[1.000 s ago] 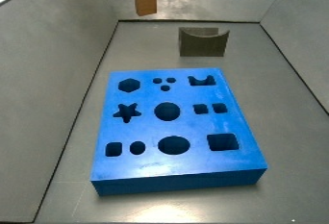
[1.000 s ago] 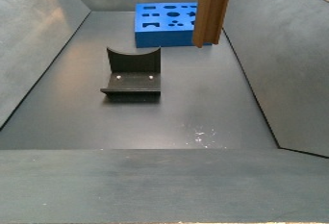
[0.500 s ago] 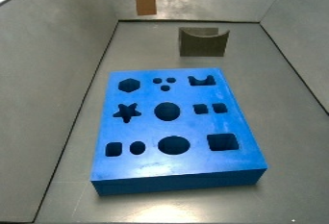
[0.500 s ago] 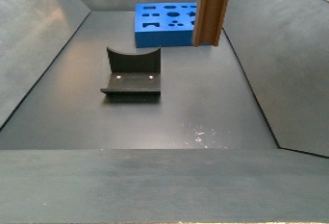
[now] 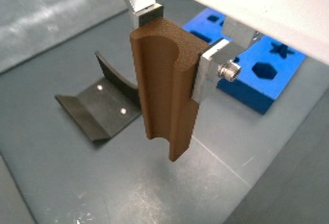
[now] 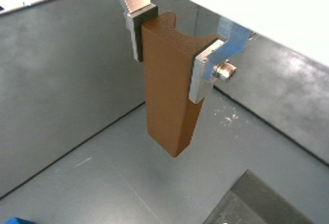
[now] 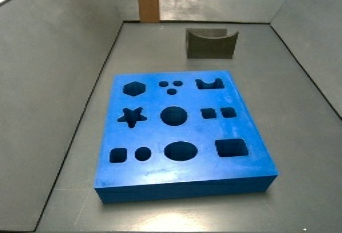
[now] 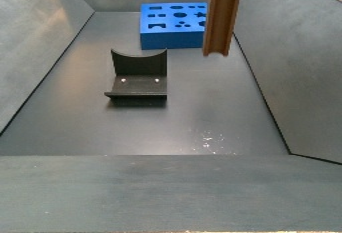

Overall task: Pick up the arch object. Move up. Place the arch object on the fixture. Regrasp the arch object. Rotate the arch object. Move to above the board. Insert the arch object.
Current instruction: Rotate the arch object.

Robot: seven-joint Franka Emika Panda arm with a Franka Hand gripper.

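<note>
Hanging upright in the air, the arch object (image 5: pixel 164 91) is clamped between the gripper (image 5: pixel 178 47) jaws, well above the floor, with fixture (image 5: pixel 100 107) and board (image 5: pixel 253 62) below.

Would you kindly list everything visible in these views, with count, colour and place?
arch object: one, orange-brown, hanging upright in the air between the fingers, above the grey floor.
fixture: one, dark grey, standing on the floor apart from the board; nothing rests on it.
board: one, blue, flat on the floor, with hexagon, star, circle, square and arch cutouts, all unfilled.
enclosure floor: one, grey, with sloped grey walls around it.
gripper: one, silver fingers with dark pads, shut on the arch object's upper part; seen in both wrist views, out of frame in one side view, fingertips just showing at the top edge of the other.
</note>
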